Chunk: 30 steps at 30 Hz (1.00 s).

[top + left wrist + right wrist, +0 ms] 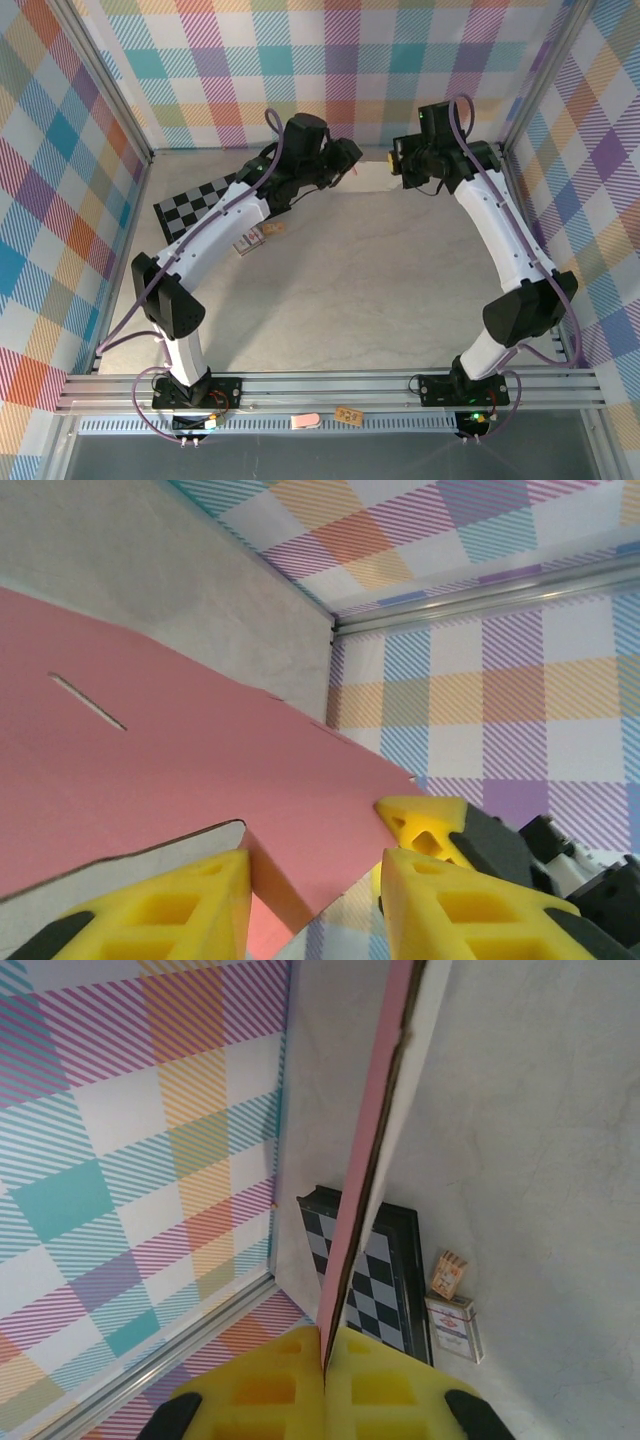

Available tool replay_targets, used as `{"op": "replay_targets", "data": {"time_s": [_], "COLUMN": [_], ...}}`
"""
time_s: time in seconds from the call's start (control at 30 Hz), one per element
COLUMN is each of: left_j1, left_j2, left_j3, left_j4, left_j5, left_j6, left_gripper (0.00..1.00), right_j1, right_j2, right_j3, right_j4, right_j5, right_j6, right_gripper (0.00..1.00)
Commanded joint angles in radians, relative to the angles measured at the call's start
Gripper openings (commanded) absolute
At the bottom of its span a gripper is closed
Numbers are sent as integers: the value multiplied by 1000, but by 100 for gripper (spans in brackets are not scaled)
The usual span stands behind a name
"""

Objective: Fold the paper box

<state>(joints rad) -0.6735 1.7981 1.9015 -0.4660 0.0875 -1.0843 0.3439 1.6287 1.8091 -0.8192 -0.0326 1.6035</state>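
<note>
two arms reach in from either side to the far middle of the table. the paper box hangs between their tips close to the back wall, showing pale from above. whether any edge of it touches the table, i cannot tell.

on my right wrist feed the right gripper has its yellow fingers pressed tight together on the edge of the paper box. i see the card edge-on, running straight up from the pads, pink on its left face and grey-white on its right. beyond it on the table lie the checkered board, a small white carton and a tan packet just beside the carton. from overhead the checkered board sits under the left arm's forearm, well apart from the box.

on the left wrist feed the paper box spreads across the left half as a broad pink panel with one thin slit cut in it. the left gripper has its jaws partly apart, straddling a folded pink corner flap. the flap lies against the finger on the left of that view, while the other finger stands clear of it, so i read no grip there. at the card's far corner the right gripper shows its yellow tip against the edge, with the plaid wall behind.
</note>
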Motion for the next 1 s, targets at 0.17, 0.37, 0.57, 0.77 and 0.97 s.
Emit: {"op": "replay_targets", "data": {"time_s": [0.17,0.37,0.57,0.77,0.97], "left_j1": [23,38,57,176,341], "left_j2": [-50,-80,-218,-381,-431], "left_j3": [-71,-50,-271,-463,-559], "left_j4": [283,257,351,306,142], "left_j5": [49,140,256,286,328], "left_j6": [-162,-100,-114,-67,39], "left_gripper": [38,52,66,66,53], "right_j1": [27,4,-39,-56,-54], "right_j2": [-65,-107,-167,-263,-321], "right_j3": [-42,-22,9,-12,12], "right_j4": [8,-44,-218,-344,-481], "right_j5": [-6,25,11,-37,-80], "right_j6": [-17,-46,-78,-93,-17], "right_gripper": [0,0,0,0,0]}}
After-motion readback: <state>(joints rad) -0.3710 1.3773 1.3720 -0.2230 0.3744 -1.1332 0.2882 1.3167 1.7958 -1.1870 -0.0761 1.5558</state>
